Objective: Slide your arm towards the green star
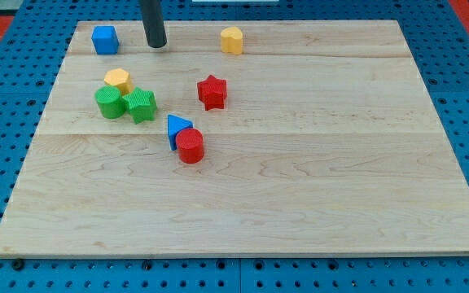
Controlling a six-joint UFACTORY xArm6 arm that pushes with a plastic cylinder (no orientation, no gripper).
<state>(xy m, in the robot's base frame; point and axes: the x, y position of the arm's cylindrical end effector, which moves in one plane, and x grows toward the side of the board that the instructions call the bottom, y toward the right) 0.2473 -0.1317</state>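
The green star (141, 104) lies on the wooden board (316, 179) at the view's left, touching a green cylinder (110, 102) on its left and a yellow block (118, 80) just above. My tip (156, 45) is near the view's top, above the star and a little to its right, well apart from it. A blue cube (104, 39) sits to the left of my tip.
A yellow heart block (232, 40) sits at the top, right of my tip. A red star (212, 92) lies right of the green star. A blue triangle (177, 129) touches a red cylinder (190, 146) below it.
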